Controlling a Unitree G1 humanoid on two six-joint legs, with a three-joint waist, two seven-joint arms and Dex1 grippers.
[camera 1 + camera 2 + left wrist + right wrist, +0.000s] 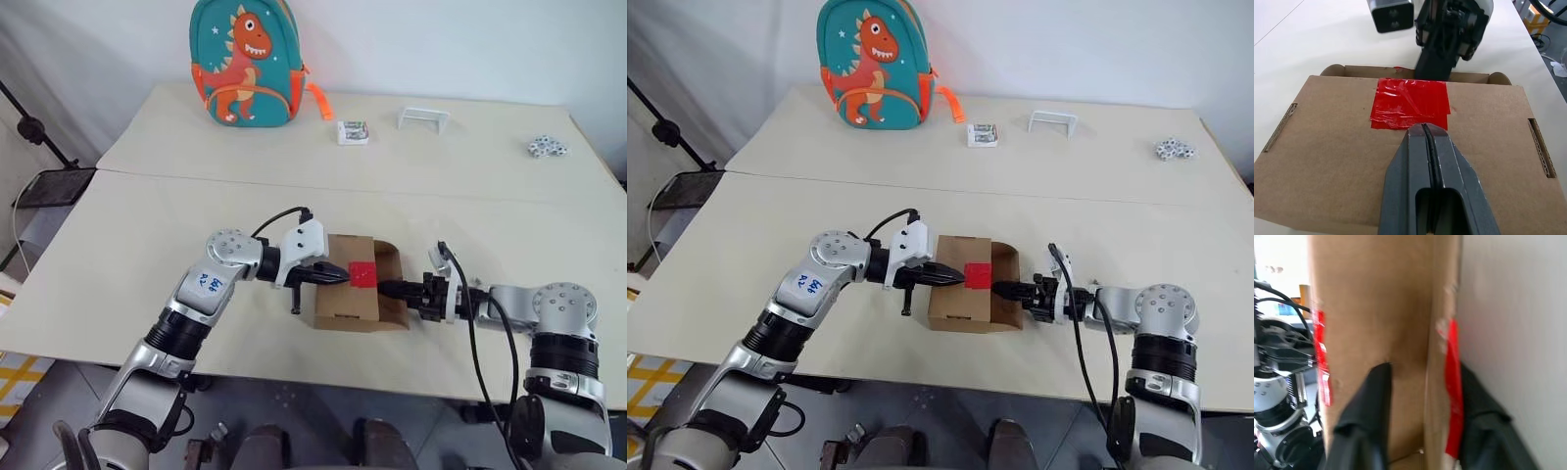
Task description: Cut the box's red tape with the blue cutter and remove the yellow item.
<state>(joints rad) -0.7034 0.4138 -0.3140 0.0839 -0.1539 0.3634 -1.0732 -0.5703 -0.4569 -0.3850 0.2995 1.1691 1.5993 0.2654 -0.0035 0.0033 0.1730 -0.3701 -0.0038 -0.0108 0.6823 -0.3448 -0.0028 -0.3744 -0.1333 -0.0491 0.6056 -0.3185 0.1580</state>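
Bearing crumpled red tape [1410, 104], the box [345, 305] sits under the closed left claw [1424, 128], right claw [384, 288] closing on its flap.

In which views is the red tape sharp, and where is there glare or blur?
Left wrist view: the red tape is sharp, with white glare on its wrinkles; the left gripper is soft. Right wrist view: the box and tape are blurred. Eye views: even light, soft shadow beside the box.

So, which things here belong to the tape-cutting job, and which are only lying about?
Belong to the job:
- box
- red tape
- left gripper, shut, on the lid
- right gripper, at the flap

Lying about:
- dinosaur backpack
- small white packet
- white bracket
- cluster of metal pieces
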